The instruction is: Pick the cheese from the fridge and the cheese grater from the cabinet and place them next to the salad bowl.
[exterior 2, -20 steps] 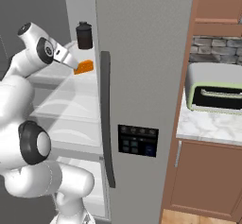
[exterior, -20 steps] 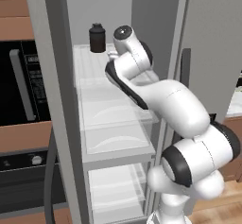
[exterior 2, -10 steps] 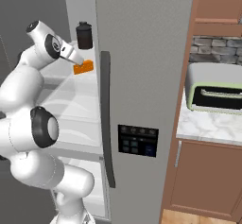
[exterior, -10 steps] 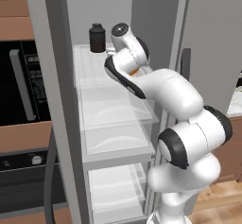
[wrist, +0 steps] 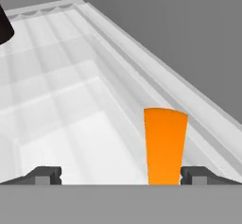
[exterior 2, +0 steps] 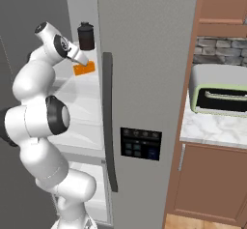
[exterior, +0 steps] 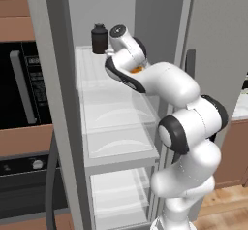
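1. The gripper (wrist: 121, 175) is reaching into the fridge (exterior 2: 144, 54) at the level of its upper translucent shelf (exterior: 104, 95), with its jaws standing wide apart and nothing between them gripped.
2. In the hand view the two dark fingertips (wrist: 45, 175) are showing at the bottom, one far to each side.
3. The cheese (wrist: 164, 145), an orange wedge, is lying on the shelf just ahead of the gripper, inside the span of the jaws but close to the right-hand fingertip; whether it is touching that tip I cannot tell.
4. In the right base view the cheese (exterior 2: 84, 69) is sitting just below and beside the tip of the hand.
5. A dark cylindrical jar (exterior: 99, 38) is standing farther back on the same shelf, beyond the gripper and off to its left.
6. The fridge wall is running along the gripper's right side.
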